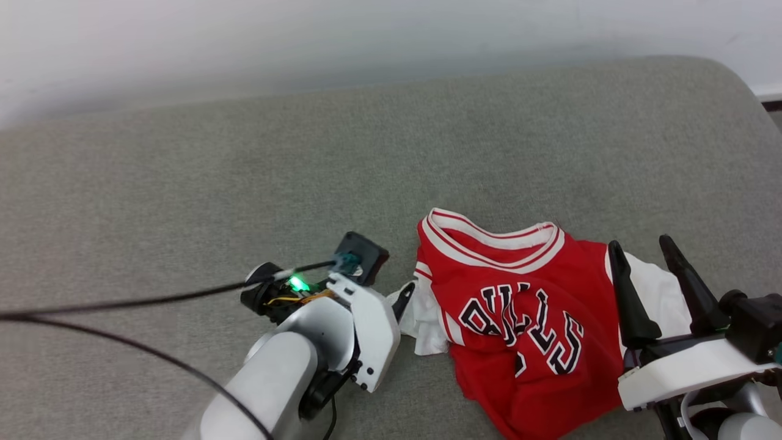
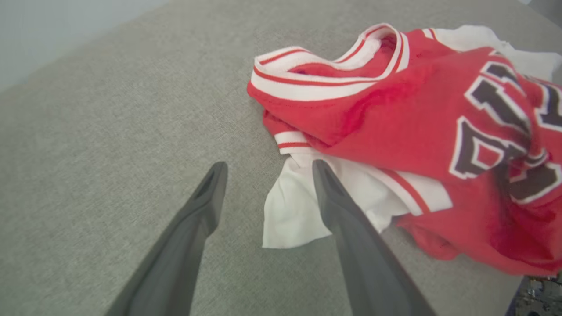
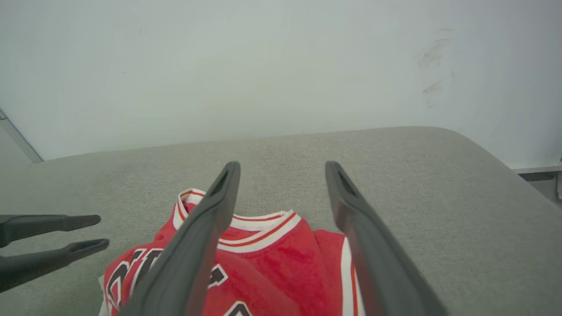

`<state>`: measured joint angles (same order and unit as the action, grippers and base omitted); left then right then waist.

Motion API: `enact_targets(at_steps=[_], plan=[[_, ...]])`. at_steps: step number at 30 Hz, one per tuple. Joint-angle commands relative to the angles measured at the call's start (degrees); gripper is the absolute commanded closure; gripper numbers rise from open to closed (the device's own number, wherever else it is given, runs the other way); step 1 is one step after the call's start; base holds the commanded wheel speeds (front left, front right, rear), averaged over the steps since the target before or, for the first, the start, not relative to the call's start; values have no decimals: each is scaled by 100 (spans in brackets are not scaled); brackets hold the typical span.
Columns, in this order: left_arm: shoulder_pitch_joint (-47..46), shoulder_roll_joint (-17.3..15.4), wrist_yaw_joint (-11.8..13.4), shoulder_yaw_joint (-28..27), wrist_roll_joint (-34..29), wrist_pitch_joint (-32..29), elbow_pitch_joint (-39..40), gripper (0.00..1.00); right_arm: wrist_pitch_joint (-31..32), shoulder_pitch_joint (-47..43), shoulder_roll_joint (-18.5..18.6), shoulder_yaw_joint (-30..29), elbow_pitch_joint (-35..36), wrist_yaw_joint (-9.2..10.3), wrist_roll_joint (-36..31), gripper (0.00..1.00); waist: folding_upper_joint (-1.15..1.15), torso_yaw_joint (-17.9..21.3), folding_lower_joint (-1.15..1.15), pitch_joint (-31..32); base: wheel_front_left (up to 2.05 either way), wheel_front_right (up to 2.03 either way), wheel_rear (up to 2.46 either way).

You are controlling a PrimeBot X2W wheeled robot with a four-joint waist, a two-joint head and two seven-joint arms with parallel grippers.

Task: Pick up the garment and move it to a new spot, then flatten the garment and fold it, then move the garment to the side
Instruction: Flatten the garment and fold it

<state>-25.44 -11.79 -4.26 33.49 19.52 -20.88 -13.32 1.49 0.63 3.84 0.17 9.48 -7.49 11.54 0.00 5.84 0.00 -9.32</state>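
On grey cushion (image 1: 183,183), red garment (image 1: 519,318), loosely crumpled

The garment (image 1: 489,272) carries creased dark, white-outlined chest lettering (image 1: 524,327) reading "BULLS".

Plain indoor room: grey upholstered cushion (image 1: 183,183), bare white wall (image 1: 244,36)
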Motion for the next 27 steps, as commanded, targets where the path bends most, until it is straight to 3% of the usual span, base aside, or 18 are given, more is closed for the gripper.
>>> enact_targets(at_steps=[1, 9, 13, 15, 16, 21, 27], plan=[[-137, 15, -64, 76, 19, -147, -129, 0, -60, 99, -33, 1, -4, 0, 28, 0, 0, 99, 0, -156, 0, 0, 0], [-605, -65, -291, 770, 239, -1408, -1141, 0, -170, 210, -82, -13, -165, 0, 110, 0, 0, 260, 0, -463, 0, 0, 0], [-598, -149, -345, 1310, 483, -1968, -1285, 0, -247, 228, -92, -57, -256, 0, 152, 0, 0, 307, 0, -517, 0, 0, 0], [-652, -207, -351, 1526, 574, -1974, -1250, 90, -271, 247, -98, -76, -306, 0, 183, 0, 0, 322, 0, -522, 0, 0, 0], [-677, -238, -352, 1578, 612, -1904, -1227, 100, -292, 253, -99, -74, -327, 0, 194, 0, 0, 328, 0, -517, 0, 0, 0], [-820, -367, -230, 1337, 620, -1267, -1078, 100, -292, 223, -100, -144, -441, 0, 262, 0, 0, 268, 0, -402, 0, 0, 0], [-529, -560, 297, 859, 643, -334, -592, 100, -146, 110, -98, -319, -532, 0, 375, 0, 0, 106, 0, -95, 0, 0, 0]])
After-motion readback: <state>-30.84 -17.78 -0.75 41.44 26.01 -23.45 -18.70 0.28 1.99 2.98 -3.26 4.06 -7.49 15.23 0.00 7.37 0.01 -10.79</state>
